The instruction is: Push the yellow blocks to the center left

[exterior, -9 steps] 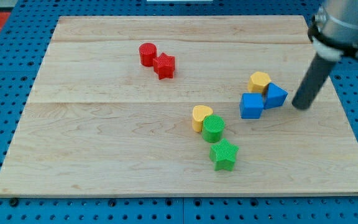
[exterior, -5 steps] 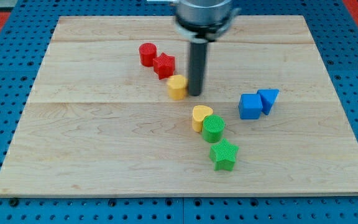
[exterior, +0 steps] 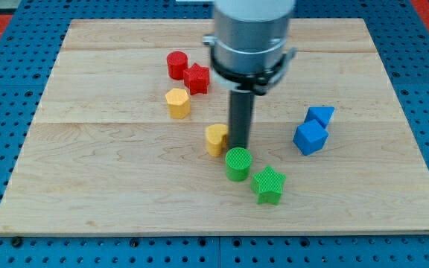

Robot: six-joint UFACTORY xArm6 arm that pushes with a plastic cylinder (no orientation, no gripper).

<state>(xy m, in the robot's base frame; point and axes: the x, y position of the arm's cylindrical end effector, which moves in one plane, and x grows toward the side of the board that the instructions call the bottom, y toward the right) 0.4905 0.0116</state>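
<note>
My tip [exterior: 238, 146] is resting on the wooden board [exterior: 88, 186] near its middle; the arm is ending in a plain dark rod with no jaws to open or close, so it is holding nothing and only pressing sideways. The tip is sitting just to the view's right of a yellow block [exterior: 216, 139] with a rounded, heart-like outline, touching it or nearly so, and just above a green cylinder [exterior: 237, 164], which is standing close below the tip. A green star [exterior: 268, 184] is lying just beside that cylinder, toward the view's lower right. A second yellow block [exterior: 177, 103], looking roughly hexagonal, is sitting farther toward the view's upper left, apart from the tip. Just above it, a red star [exterior: 196, 78] is touching a red cylinder [exterior: 176, 65]. Well to the view's right, a blue cube [exterior: 310, 138] is sitting against a blue triangular block [exterior: 320, 116]. Both yellow blocks are lying near the board's centre, short of its left side.
</note>
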